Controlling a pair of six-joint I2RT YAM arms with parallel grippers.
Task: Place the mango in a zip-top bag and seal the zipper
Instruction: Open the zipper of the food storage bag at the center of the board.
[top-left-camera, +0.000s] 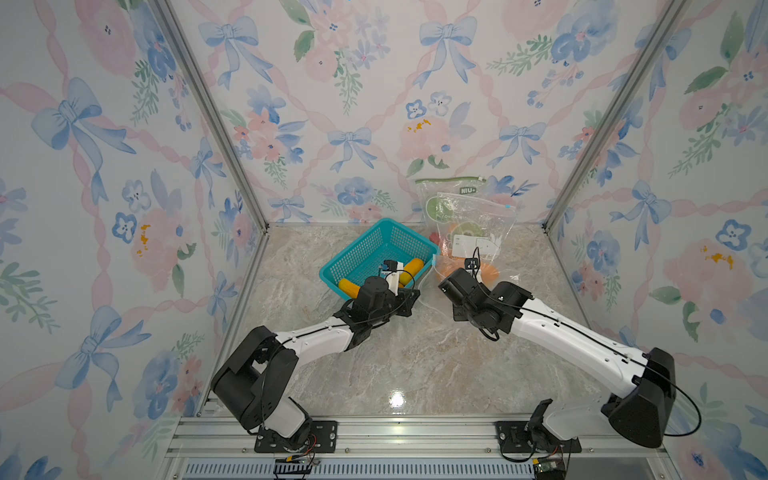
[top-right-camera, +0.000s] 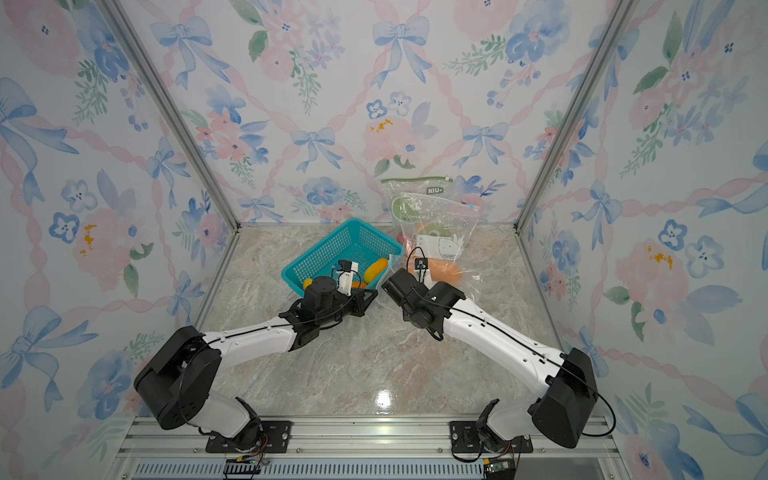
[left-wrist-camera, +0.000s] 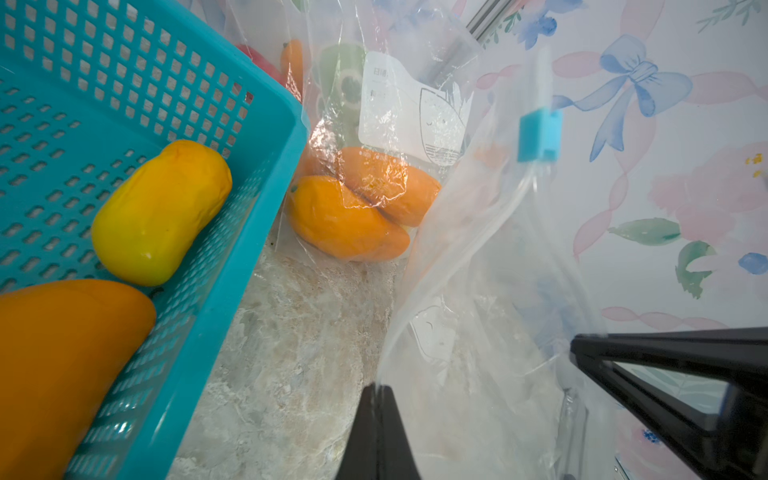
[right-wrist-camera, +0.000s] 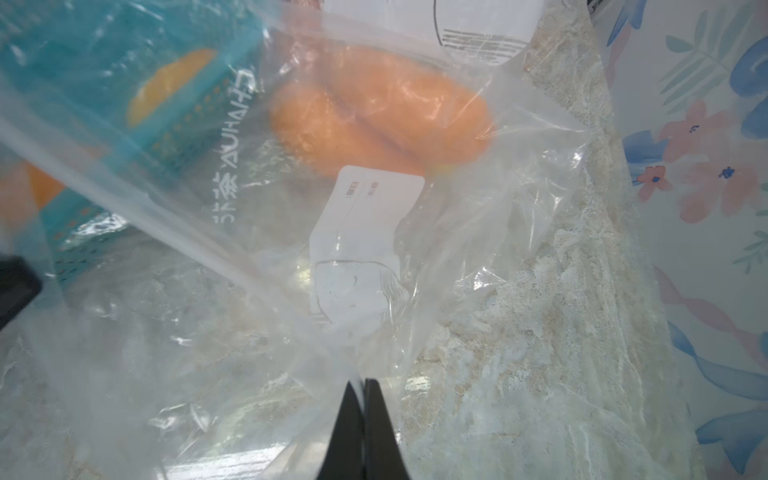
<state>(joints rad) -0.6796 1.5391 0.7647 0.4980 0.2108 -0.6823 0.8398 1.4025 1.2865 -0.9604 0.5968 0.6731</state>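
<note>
- Watching the teal basket (top-left-camera: 365, 249) first: the yellow mango (left-wrist-camera: 160, 212) and an orange mango (left-wrist-camera: 62, 365) lie in it. As far as I can see, the bag I hold has no mango in it.
- On my left gripper (left-wrist-camera: 376, 395) the fingers are clamped on the rim of the clear zip-top bag (left-wrist-camera: 478, 270). I judge the thin film could slip or tear if I pull.
- With both arms busy, fetching a mango means letting go, and the mouth may sag closed. The blue slider (left-wrist-camera: 538, 135) sits apart from my fingers.
- My right gripper (right-wrist-camera: 365, 384) is pinched shut on the same film, where the reversed print (right-wrist-camera: 230, 124) reads CHAHUA.
- The back bag (top-left-camera: 453, 199) reads NIU+; the white label (right-wrist-camera: 361, 232) is too small to read.
</note>
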